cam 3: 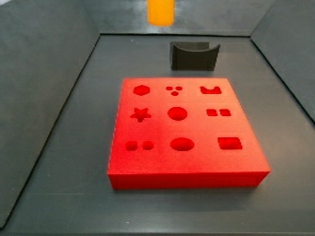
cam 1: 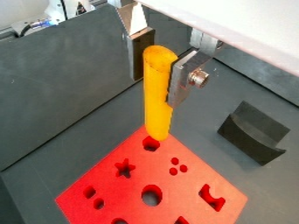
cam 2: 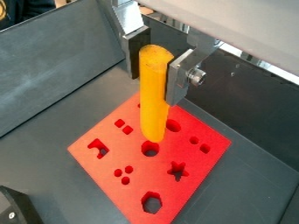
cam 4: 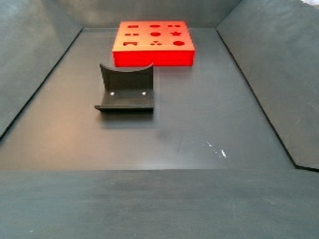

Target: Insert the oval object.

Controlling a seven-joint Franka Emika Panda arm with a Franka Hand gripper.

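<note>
Fingers (cam 1: 173,77) closed on the oval object (cam 1: 156,96), held upright above the red block (cam 1: 152,188), lower end over a hole. Gripper (cam 2: 159,63) poised high. Fixture (cam 4: 126,90) apart on the desk (cam 4: 187,159).

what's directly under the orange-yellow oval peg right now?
In both wrist views the gripper holds the long orange-yellow oval peg upright over the red block with shaped holes. Its lower tip hides the block's surface there, so which hole lies beneath cannot be told.

text: none legible | labels: none | numbers: none | surfaces checked: all four views
</note>
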